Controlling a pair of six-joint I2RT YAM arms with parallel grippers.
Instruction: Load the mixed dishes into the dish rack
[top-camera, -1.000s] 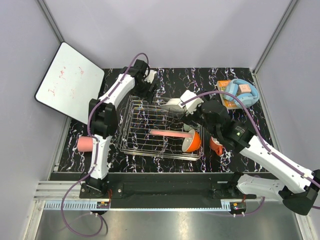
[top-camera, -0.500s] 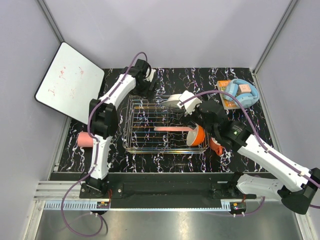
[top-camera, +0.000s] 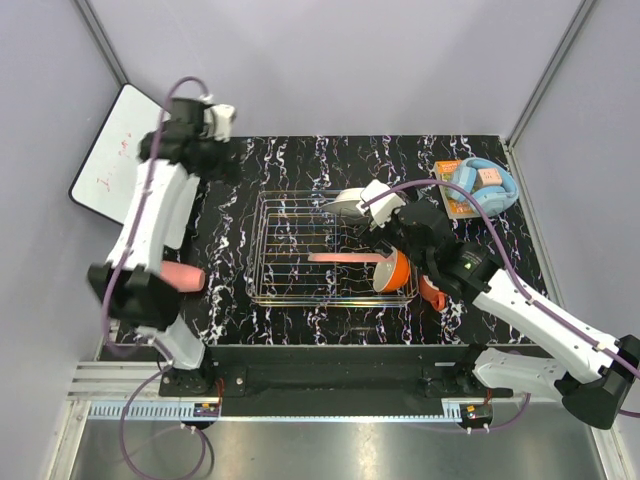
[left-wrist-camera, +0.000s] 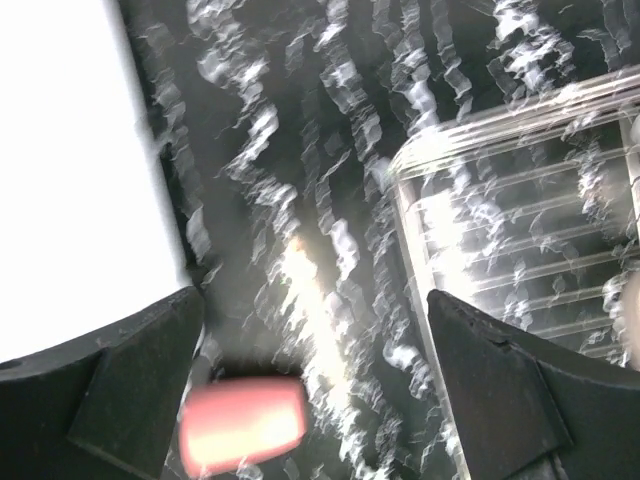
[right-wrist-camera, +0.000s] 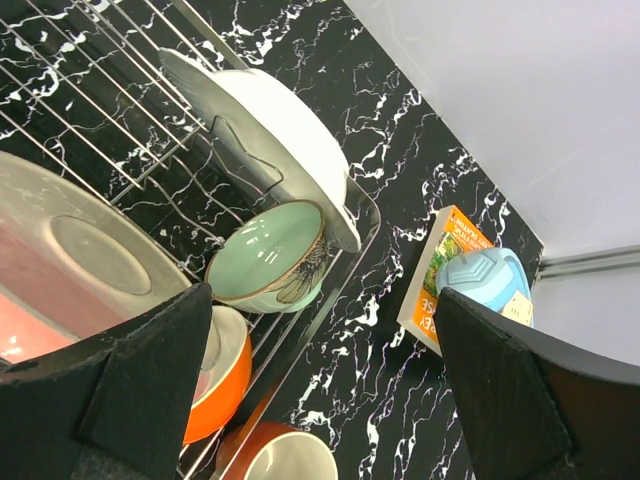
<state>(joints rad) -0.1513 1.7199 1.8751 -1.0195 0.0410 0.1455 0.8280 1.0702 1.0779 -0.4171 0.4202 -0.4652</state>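
L gripper (left-wrist-camera: 315, 300) wide open, empty, held high nr far-left corner; R gripper (right-wrist-camera: 322, 295) open too, nothing in it, over dish rack (top-camera: 290, 240) R end. Small pink cup (top-camera: 183, 277) lies on its side L of rack, long axis left-right, toward near edge from L gripper. L arm nearer, I reckon.

We take this for a robotics lab cell rather than a kitchen: plain grey wall panels (top-camera: 350, 60) box in a black marbled counter (top-camera: 300, 160), the left arm (top-camera: 160, 210) and right arm (top-camera: 530, 310) stand bolted beside an aluminium rail (top-camera: 330, 410), and a dish rack (top-camera: 285, 250) sits mid-counter.
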